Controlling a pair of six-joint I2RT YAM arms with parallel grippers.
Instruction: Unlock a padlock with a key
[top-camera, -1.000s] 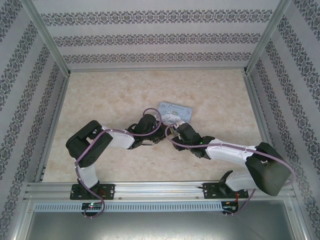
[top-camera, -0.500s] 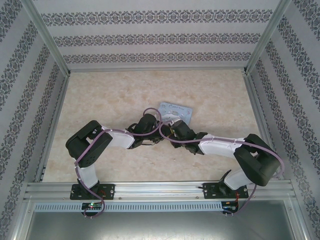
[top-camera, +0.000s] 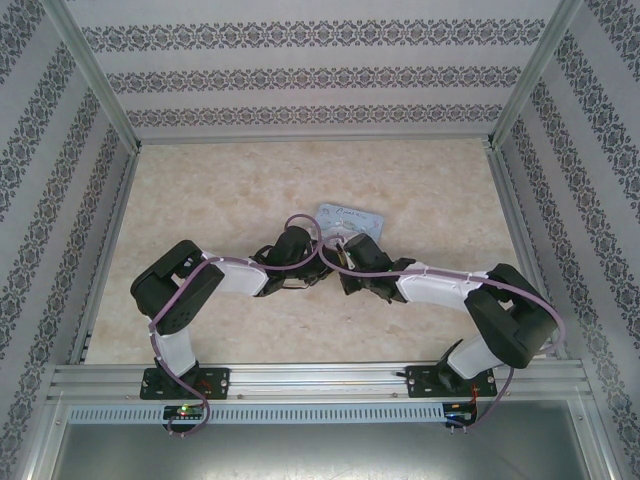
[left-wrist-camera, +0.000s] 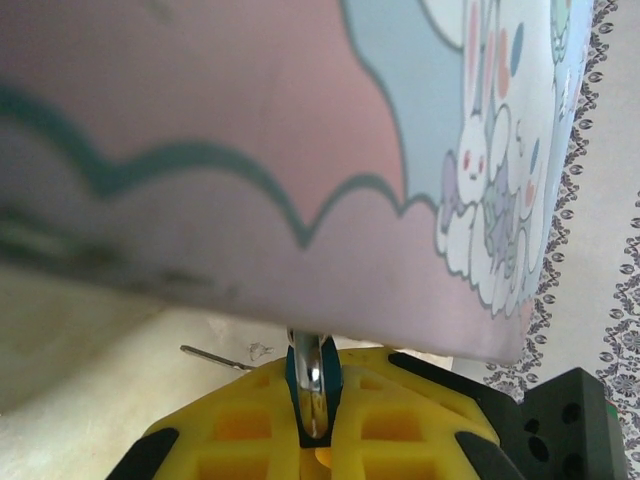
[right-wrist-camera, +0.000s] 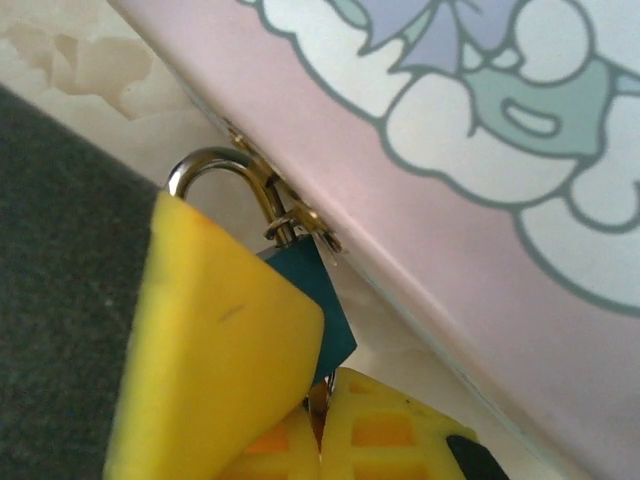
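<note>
The padlock (right-wrist-camera: 312, 290) hung by its shackle (right-wrist-camera: 215, 165) from the clasp (right-wrist-camera: 305, 215) on the tin (right-wrist-camera: 480, 200), at the tin's near edge. The left gripper (left-wrist-camera: 312, 405) was pinched nearly shut on the padlock body, seen edge-on. The right gripper (right-wrist-camera: 318, 400) was fully closed just beneath that body; whether it pinched the key could not be told. Recommendation: the left should brace the padlock squarely while the right turns along the keyway axis, without dragging the tin.

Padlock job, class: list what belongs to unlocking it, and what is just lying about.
Belongs: padlock, cartoon tin it hangs from, left fingers, right fingers.
Just there: table, patterned walls.
</note>
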